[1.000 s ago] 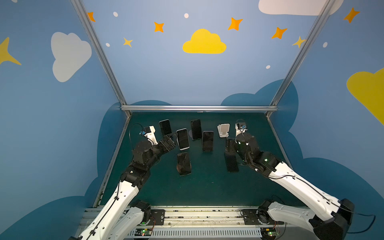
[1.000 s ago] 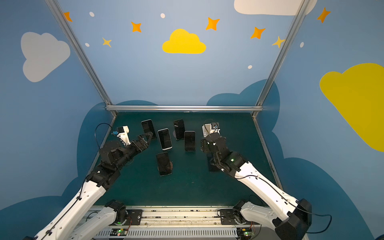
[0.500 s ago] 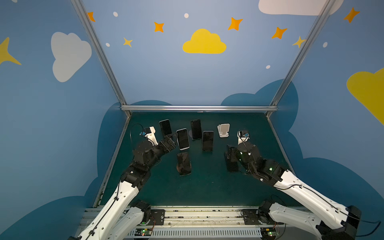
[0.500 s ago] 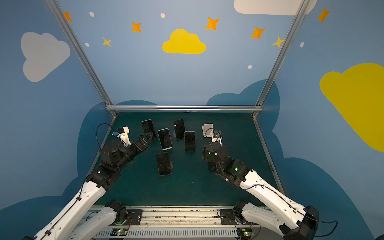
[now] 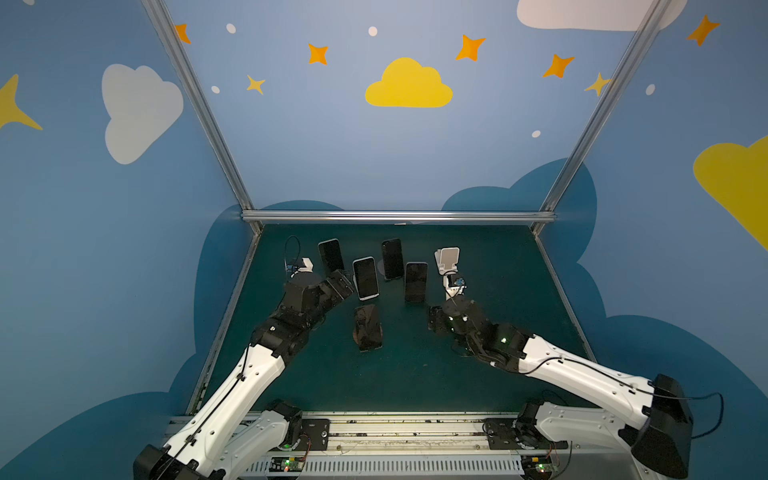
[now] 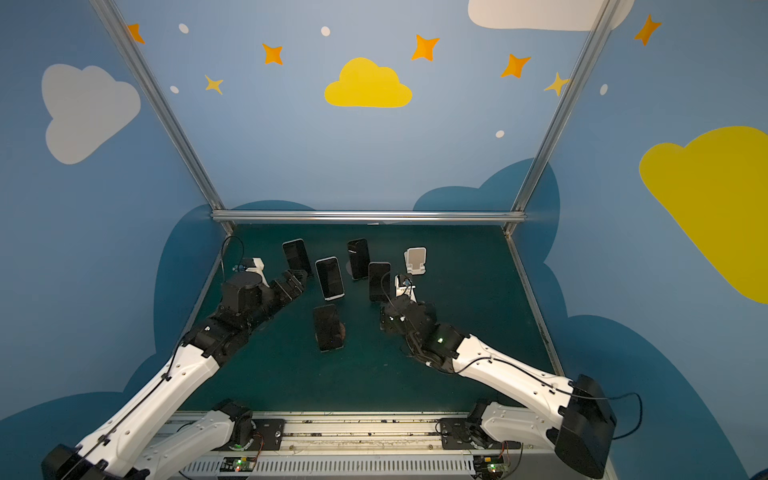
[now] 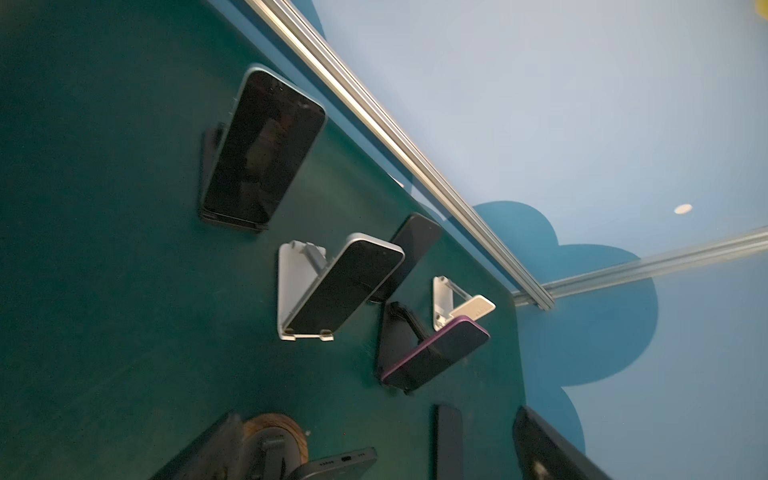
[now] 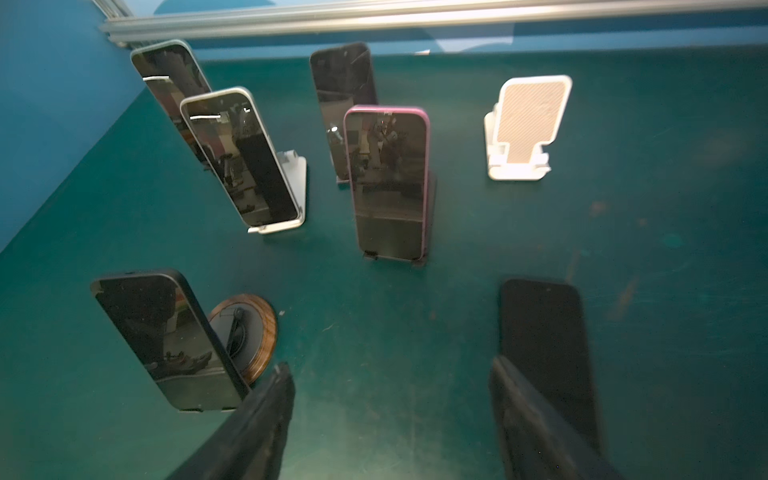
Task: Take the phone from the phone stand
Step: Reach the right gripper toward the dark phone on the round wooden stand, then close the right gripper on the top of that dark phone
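Green table (image 8: pixel 665 291), blue cloud-painted walls. Right claw (image 8: pixel 390 374): fingers spread, nothing between them. Black phone (image 8: pixel 540 332) lies flat on the table just beside one finger; contact unclear. Bare white stand (image 8: pixel 528 124) sits well beyond it. Left claw (image 5: pixel 340 286): spread wide, holding nothing, just beside an upright white-edged phone (image 5: pixel 365 277).

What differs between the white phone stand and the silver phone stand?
The white phone stand is empty; the silver phone stand carries a silver-edged phone. The white phone stand sits right of the silver phone stand in both top views. Both rest on the green table.
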Robot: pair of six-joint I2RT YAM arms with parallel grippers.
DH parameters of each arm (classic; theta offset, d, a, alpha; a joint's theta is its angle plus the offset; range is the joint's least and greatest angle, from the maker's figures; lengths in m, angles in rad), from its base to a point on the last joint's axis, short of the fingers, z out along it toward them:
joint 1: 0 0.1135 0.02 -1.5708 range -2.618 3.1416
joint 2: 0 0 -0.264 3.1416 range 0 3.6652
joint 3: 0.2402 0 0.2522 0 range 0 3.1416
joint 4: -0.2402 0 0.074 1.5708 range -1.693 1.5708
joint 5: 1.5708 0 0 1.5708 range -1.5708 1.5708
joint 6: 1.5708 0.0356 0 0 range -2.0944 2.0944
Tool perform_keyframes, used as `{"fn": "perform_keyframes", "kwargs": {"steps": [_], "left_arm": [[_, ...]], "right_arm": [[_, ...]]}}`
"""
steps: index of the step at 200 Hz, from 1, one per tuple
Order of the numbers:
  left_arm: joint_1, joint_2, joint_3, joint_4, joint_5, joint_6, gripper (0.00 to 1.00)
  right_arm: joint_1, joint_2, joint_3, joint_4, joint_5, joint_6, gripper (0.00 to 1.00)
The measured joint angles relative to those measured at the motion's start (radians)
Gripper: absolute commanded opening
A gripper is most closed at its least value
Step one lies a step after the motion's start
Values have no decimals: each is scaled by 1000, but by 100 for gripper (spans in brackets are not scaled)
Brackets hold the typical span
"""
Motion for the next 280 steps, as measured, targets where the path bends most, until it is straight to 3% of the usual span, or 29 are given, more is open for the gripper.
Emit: {"fn": "perform_keyframes", "kwargs": {"steps": [39,98,134,184,228,280], "left_arm": [[31,-12,-11,-18,-129,11,100],[129,19,-15,-22,-142,-5,100],[129,50,-14,-32,-115,-5,100],[130,74,-13,-32,-32,-11,100],[132,69,-13,-23,-4,-10,100],[132,64,-13,-11,24,-10,100]], "right_arm": [[62,88,16,24,-13,71,80],[106,243,138,6,-85,152,83],[170,365,196,23,-127,153,84],[248,385,204,83,-130,124,87],[248,443,248,122,-91,98,88],[249,512,240,309,-24,13,88]]}}
